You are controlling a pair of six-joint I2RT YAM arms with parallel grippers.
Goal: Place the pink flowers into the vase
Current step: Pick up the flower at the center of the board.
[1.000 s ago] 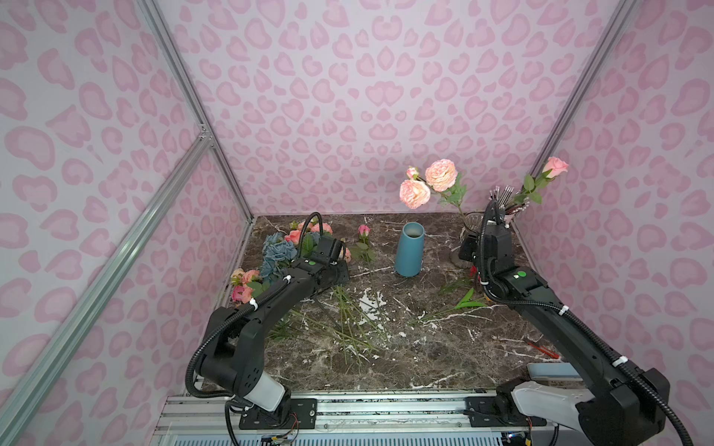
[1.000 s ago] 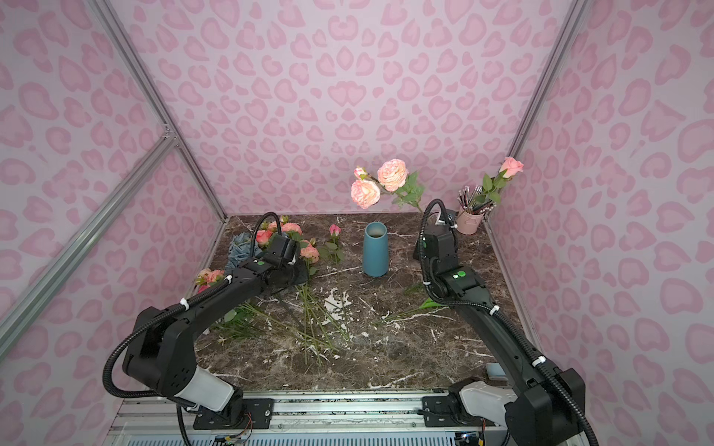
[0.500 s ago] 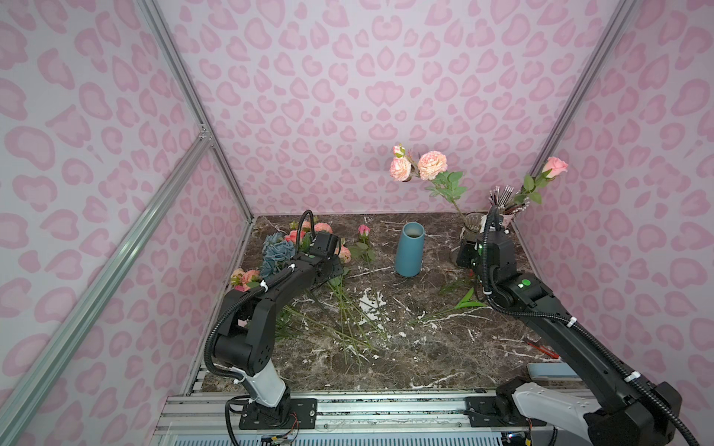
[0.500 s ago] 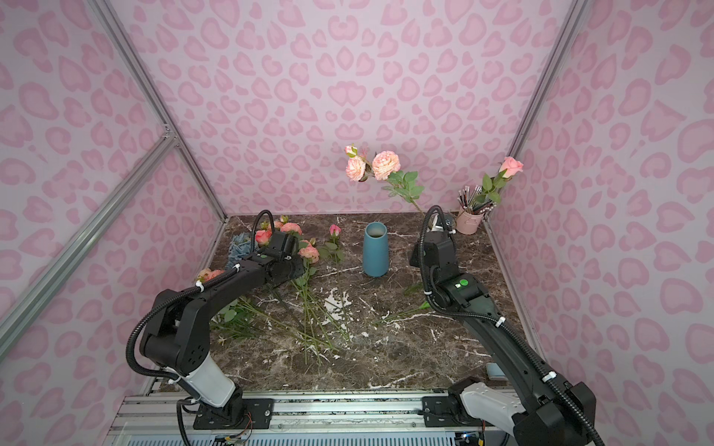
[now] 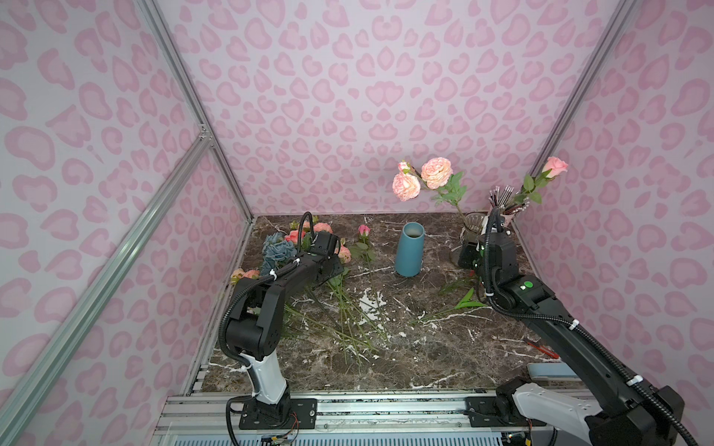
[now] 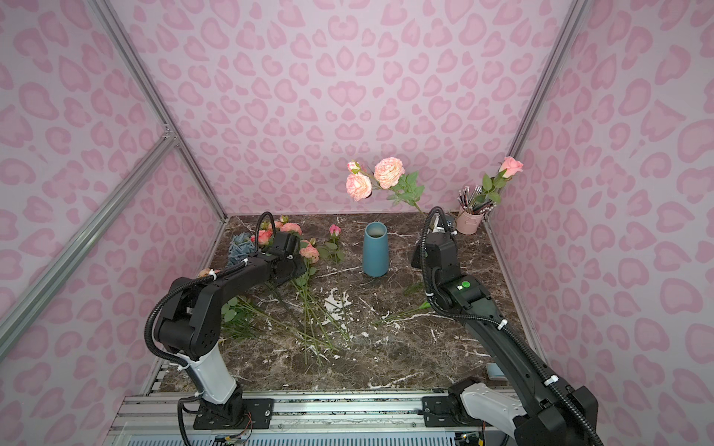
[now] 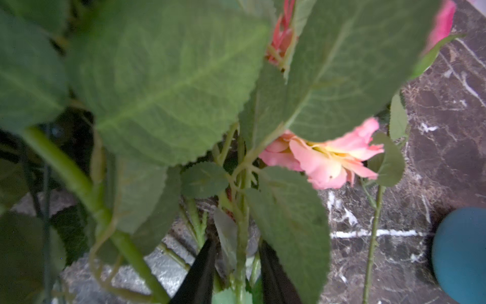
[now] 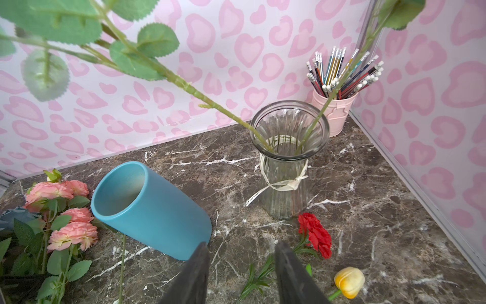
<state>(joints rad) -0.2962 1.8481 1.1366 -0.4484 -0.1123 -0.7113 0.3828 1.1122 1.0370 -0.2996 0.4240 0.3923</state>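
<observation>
A clear glass vase [image 8: 285,200] stands at the back right and holds two stems: ruffled pink flowers [image 5: 436,172] leaning left and a pink rose [image 5: 556,166] leaning right. More pink flowers [image 5: 305,233] lie piled at the back left. My left gripper [image 7: 236,243] is low in that pile, open, with a green stem [image 7: 242,231] between its fingers and a gap on each side. My right gripper [image 8: 242,244] is open and empty over the table, just in front of the glass vase. In a top view my right gripper [image 5: 466,256] is seen there too.
An empty blue vase [image 5: 409,251] stands mid-table. A red bloom [image 8: 315,234] and a yellow tulip [image 8: 349,281] lie near the right gripper. A pink pencil cup [image 8: 334,113] fills the back right corner. A dusty-blue hydrangea [image 5: 278,249] lies by the pile, and long stems [image 5: 347,320] cross the middle.
The ruffled blooms in the glass vase swung left and came back. My left gripper has opened a little among the flowers and has moved lower. My right gripper has drawn back slightly.
</observation>
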